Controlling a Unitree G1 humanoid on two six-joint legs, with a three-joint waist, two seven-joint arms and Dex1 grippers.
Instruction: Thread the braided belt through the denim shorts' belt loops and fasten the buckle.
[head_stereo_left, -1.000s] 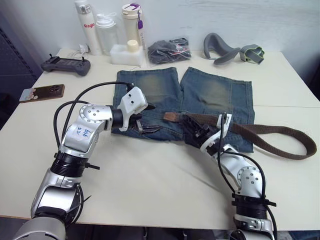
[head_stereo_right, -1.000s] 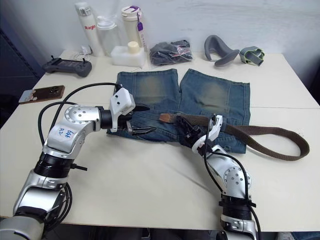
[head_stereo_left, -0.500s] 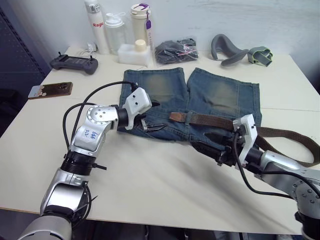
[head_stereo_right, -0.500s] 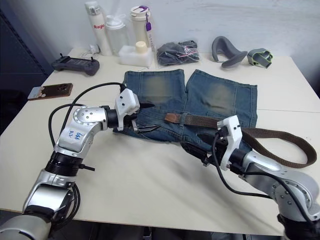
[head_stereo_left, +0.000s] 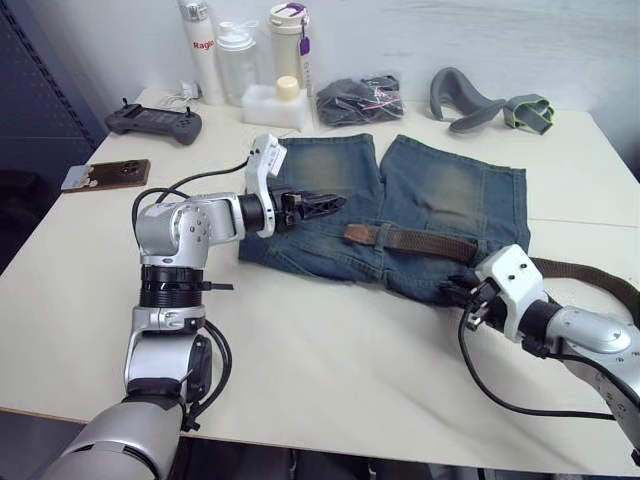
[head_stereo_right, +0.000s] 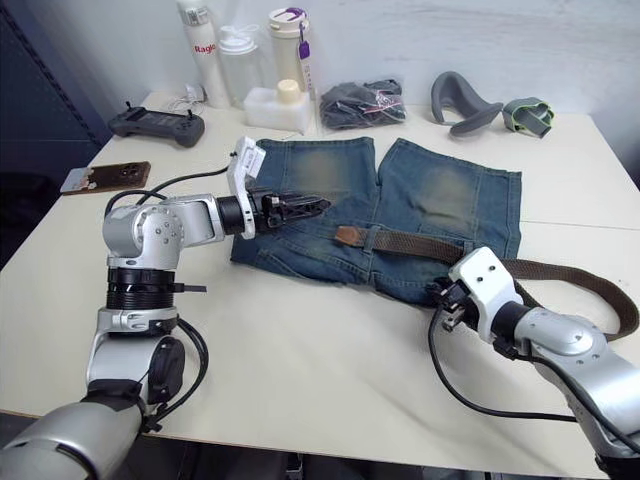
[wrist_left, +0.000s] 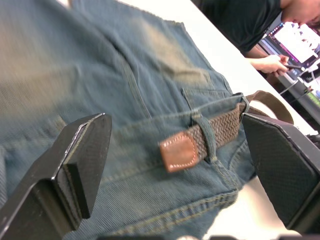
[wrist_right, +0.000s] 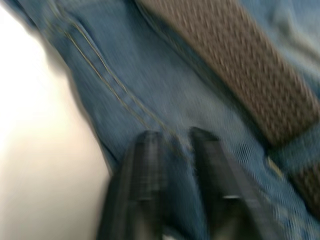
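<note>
Denim shorts (head_stereo_left: 385, 215) spread flat on the table (head_stereo_left: 300, 370), waistband toward the robot, legs pointing to the far wall; soft, heavy cloth, likely to bunch and drag if pushed rather than pinned. Braided belt (head_stereo_left: 430, 242) lying along the waistband, already under at least one of the belt loops (wrist_left: 202, 134), plain brown tip (wrist_left: 179, 154) poking out just past it, the rest trailing off to the right across the table in a loose curve. Woven strap limp along its length and probably a little stretchy, rough enough not to slip; leather tip stiffer and so the best place to pinch, flat across its width. Loops small and floppy, needing to be lifted or held open for the tip.

Left gripper (head_stereo_left: 318, 203) hovering above the left leg of the shorts, fingers spread wide, holding nothing, aimed at the tip. Right gripper (head_stereo_left: 462, 295) at the waistband's right end, fingers (wrist_right: 145, 165) close together on the denim edge, apparently pinching it, though blur leaves that uncertain.
</note>
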